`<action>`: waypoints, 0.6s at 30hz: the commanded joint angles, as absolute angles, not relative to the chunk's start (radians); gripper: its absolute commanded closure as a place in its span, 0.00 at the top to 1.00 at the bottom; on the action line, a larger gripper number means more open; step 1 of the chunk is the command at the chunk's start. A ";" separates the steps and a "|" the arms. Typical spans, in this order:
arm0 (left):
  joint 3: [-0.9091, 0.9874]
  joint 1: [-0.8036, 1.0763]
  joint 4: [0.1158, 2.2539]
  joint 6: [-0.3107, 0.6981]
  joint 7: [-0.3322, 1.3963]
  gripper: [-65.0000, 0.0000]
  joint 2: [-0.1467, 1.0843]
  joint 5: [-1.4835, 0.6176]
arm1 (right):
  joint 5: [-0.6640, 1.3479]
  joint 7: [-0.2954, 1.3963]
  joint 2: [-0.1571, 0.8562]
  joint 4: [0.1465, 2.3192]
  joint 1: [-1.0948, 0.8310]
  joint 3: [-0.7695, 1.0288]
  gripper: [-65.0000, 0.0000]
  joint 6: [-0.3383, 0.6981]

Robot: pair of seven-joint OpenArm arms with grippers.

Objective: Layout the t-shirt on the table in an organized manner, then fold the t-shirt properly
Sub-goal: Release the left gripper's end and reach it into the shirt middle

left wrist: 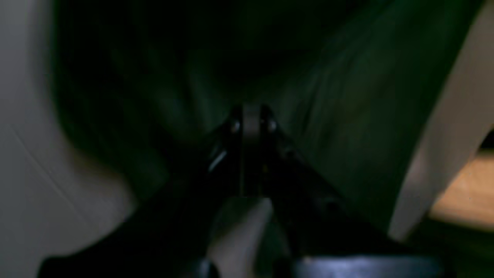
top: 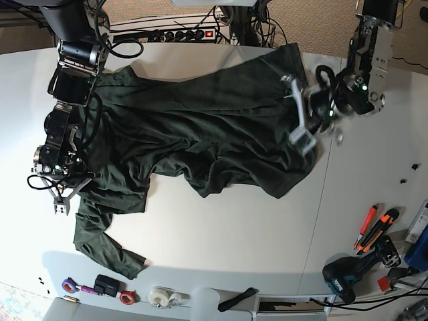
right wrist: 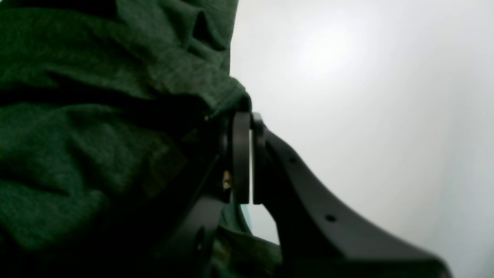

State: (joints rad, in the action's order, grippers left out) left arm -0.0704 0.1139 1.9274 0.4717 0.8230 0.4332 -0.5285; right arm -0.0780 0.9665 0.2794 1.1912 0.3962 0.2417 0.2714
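The t-shirt (top: pixel 200 134) lies spread but wrinkled across the far half of the desk (top: pixel 221 234), its body running between the two arms, one long sleeve trailing down to a cuff near the desk's front edge below the right jaws.

The left jaws (top: pixel 302 130) are shut but empty, moving above the t-shirt; in the left wrist view (left wrist: pixel 251 116) the two tips meet with nothing between them, dark green cloth lying beyond them, and a strip of white desk shows to either side. That picture is dim and blurred.

The right jaws (top: pixel 61 194) sit at the opposite side of the garment, by the sleeve. In the right wrist view (right wrist: pixel 247 154) the pads stand almost together with only a thin slit of light between them, and a fold of the t-shirt's hem is caught at their tips; the rest of the fabric heaps up on the near side of the jaws, with bare desk on the other side.

Well beyond the left jaws, at the desk's corner, lie a cordless drill (top: pixel 348 274) and orange-handled cutters (top: pixel 374 224). Below the right jaws along the front edge sit rolls of tape (top: pixel 160 296). No container is in view.
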 commanded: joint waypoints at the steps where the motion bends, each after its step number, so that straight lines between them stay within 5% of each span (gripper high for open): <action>1: -0.062 0.087 1.950 0.470 0.782 0.00 0.432 -0.535 | -0.079 0.953 0.296 1.210 0.427 0.244 0.00 0.265; 6: -0.062 -0.016 1.892 0.469 0.739 0.13 0.366 -0.502 | -0.079 0.962 0.296 1.210 0.427 0.244 0.00 0.254; 10: -0.063 -0.114 1.747 0.470 0.731 0.12 0.303 -0.503 | -0.079 0.962 0.296 1.210 0.427 0.244 0.00 0.253; 13: -0.063 -0.205 1.599 0.474 0.731 0.00 0.251 -0.525 | -0.078 0.961 0.296 1.209 0.426 0.244 0.00 0.253; 18: -0.063 -0.332 1.399 0.545 0.782 0.00 0.172 -0.617 | -0.075 0.960 0.296 1.209 0.426 0.244 0.00 0.253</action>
